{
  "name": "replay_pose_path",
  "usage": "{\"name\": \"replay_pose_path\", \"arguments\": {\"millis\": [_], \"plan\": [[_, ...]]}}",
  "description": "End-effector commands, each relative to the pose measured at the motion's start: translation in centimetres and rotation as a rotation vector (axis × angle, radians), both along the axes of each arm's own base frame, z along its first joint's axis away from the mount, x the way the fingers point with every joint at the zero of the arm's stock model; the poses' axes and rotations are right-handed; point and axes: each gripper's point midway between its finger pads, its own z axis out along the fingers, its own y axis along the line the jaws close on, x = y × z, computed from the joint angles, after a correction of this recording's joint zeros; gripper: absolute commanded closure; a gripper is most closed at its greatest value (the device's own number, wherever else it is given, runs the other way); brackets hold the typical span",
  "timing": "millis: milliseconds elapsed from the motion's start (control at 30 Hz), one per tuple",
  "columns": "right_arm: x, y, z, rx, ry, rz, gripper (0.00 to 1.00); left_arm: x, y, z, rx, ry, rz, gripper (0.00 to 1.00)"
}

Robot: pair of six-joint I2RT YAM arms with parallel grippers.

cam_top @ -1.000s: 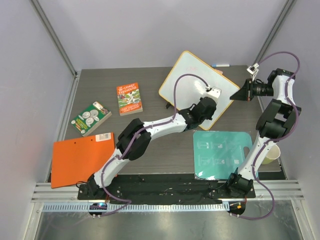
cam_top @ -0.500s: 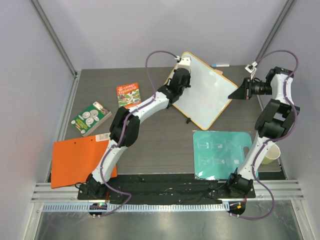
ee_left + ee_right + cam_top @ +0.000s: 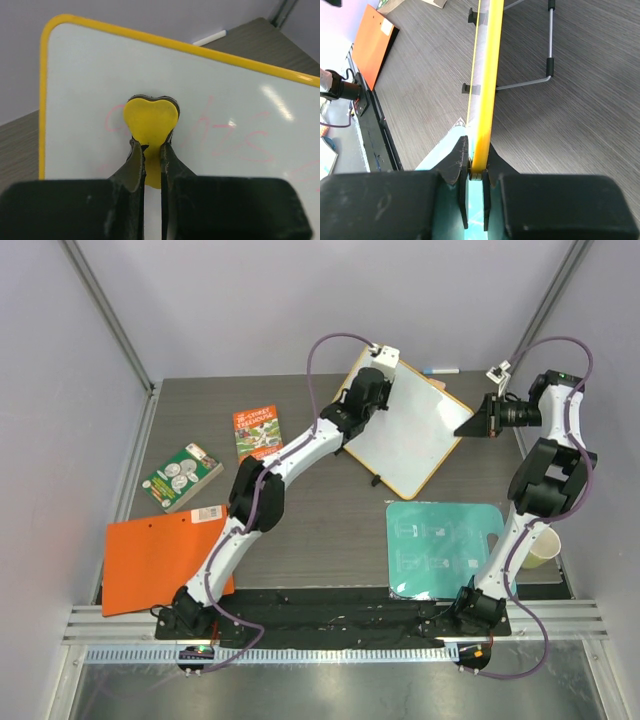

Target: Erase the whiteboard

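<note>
showing whiteboard (image 3: 405,435) propped tilted, faint pink marks (image 3: 235,137) on face. left gripper (image 3: 151,150): fingers (image 3: 132,167) closed on yellow heart-shaped eraser (image 3: 150,117), held against board face nr a rounded corner. right gripper (image 3: 476,167): fingers clamped on board's yellow rim, edge-on betw. them.

Whiteboard (image 3: 415,435) far centre; mat (image 3: 440,545) before it; folder (image 3: 160,562) near left; cup (image 3: 543,548) right of mat.

Whiteboard (image 3: 415,435), yellow rim, rounded corners, propped tilted, faint pink marks
</note>
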Motion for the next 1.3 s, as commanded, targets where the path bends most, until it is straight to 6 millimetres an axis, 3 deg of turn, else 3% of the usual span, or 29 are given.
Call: {"name": "replay_pose_path", "arguments": {"millis": [0,400,600,733,867,900,933,1033,1267], "plan": [[-0.3,0.2,-0.9,-0.271,-0.130,0.172,0.99,-7.8,-8.2,-1.8,0.095,0.018,-0.359,1.00],[-0.3,0.7,-0.8,-0.288,-0.125,0.185,0.99,-16.4,-14.0,-4.4,0.236,-0.006,-0.574,1.00],[-0.3,0.8,-1.1,-0.287,-0.119,0.189,0.99,-18.5,-16.0,-4.7,0.214,-0.012,-0.605,1.00],[-0.3,0.9,-1.1,-0.285,-0.118,0.190,0.99,-16.1,-14.8,-5.0,0.238,-0.033,-0.469,1.00],[-0.3,0.8,-1.1,-0.286,-0.118,0.190,0.99,-11.6,-11.3,-5.1,0.197,0.007,-0.322,1.00],[-0.3,0.8,-1.1,-0.288,-0.117,0.189,0.99,-10.9,-10.5,-4.3,0.180,0.005,-0.300,1.00],[-0.3,0.8,-1.1,-0.290,-0.118,0.189,0.99,-9.5,-9.0,-5.3,0.186,0.025,-0.262,1.00],[-0.2,0.7,-0.9,-0.292,-0.123,0.187,0.99,-6.5,-6.2,-4.3,0.170,0.016,-0.185,1.00],[-0.1,0.6,-0.6,-0.301,-0.127,0.180,0.99,-2.3,-2.3,-4.9,0.146,0.055,-0.100,1.00]]}}
